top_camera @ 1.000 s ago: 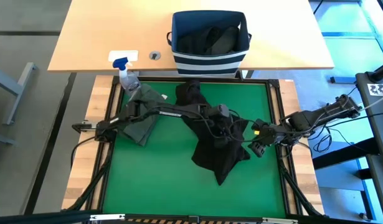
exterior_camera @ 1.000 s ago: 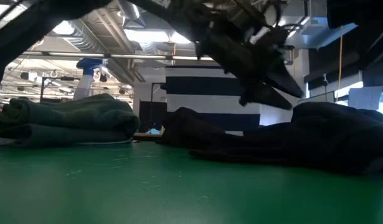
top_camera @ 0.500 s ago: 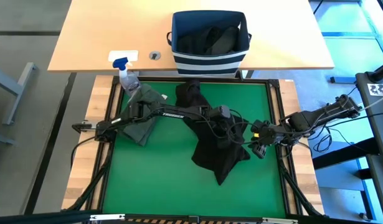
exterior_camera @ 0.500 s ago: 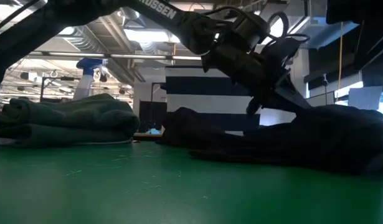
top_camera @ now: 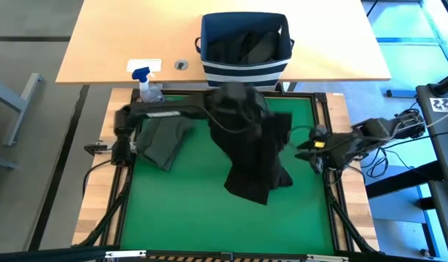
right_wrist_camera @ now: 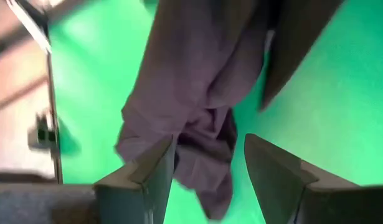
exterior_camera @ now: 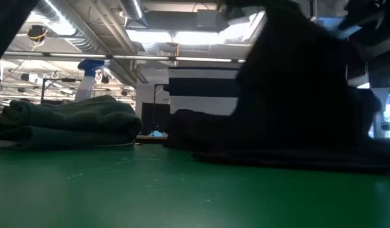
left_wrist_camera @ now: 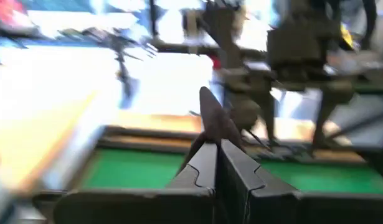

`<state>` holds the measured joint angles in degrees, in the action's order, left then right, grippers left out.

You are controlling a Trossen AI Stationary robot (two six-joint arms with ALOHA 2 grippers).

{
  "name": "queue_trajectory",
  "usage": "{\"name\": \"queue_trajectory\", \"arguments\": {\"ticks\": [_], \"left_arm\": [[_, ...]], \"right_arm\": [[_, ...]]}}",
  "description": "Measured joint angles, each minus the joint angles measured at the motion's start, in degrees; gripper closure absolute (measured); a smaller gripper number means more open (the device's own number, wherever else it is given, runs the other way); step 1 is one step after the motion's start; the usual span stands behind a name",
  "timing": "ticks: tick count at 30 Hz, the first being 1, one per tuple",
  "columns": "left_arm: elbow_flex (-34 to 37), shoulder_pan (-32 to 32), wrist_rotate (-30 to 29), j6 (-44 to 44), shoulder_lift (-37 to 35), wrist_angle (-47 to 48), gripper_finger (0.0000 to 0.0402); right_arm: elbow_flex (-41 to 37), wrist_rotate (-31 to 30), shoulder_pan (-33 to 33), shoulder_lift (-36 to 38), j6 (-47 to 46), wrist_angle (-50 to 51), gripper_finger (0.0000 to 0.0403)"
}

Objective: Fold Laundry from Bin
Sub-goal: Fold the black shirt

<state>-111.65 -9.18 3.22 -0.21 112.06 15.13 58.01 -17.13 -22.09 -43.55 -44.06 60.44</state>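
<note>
The black garment (top_camera: pixel 253 153) hangs over the middle of the green mat (top_camera: pixel 187 211), and my left gripper (top_camera: pixel 271 120), raised above the mat, is shut on it. In the low view it shows as a dark hanging mass (exterior_camera: pixel 296 95). My right gripper (top_camera: pixel 312 149) stands open near the mat's right edge. The black garment (right_wrist_camera: pixel 197 93) lies beyond its fingers, and I cannot see them touching it. A folded olive garment (top_camera: pixel 165 138) lies on the mat's left part. The navy striped bin (top_camera: pixel 245 40), with dark cloth inside, stands on the wooden table beyond the mat. My left gripper pinches a small peak of the black cloth (left_wrist_camera: pixel 211 115) between its two shut fingers (left_wrist_camera: pixel 200 168). The fingers lie nearly level, pointing toward the table's right. The garment hangs below them, slack, with its lower end (top_camera: pixel 254 188) on the mat.
A clear spray bottle with a blue nozzle (top_camera: pixel 147 86) stands at the mat's far left corner, beside the olive garment (exterior_camera: pixel 61 120). A black frame (top_camera: pixel 339 145) borders the mat. The near half of the mat shows bare green.
My left gripper has taken hold of the black garment and gone up and toward the far edge. The garment's upper part has been lifted clear while its lower end stays on the mat. My right gripper has risen a little, turned, and gone slightly toward the far edge.
</note>
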Motion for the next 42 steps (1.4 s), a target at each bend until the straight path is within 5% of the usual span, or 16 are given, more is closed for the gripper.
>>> {"name": "queue_trajectory", "arguments": {"ticks": [12, 20, 28, 37, 42], "left_arm": [[0.1, -5.7, -4.9, 0.8, -13.3, -0.2, 0.0395], [0.1, -6.3, -5.1, 0.8, -13.7, 0.1, 0.0395], [0.1, -6.5, -1.9, 0.9, -13.7, -0.3, 0.0395], [0.1, -6.5, -1.1, 2.3, -13.7, -0.4, 0.0395], [0.1, -6.5, -1.1, 2.4, -13.7, -0.3, 0.0394]], "right_arm": [[-3.4, -8.8, 0.0, 1.9, 2.1, -7.4, 0.0198], [-11.1, -11.4, 0.0, -6.2, 5.2, -18.0, 0.0133], [-14.5, -17.9, 5.1, -18.0, 18.0, -27.2, 0.0147], [-14.5, -4.4, 17.8, -24.0, 26.2, -33.5, 0.0199], [-14.6, 4.9, 21.8, -23.8, 30.5, -35.8, 0.0312]]}}
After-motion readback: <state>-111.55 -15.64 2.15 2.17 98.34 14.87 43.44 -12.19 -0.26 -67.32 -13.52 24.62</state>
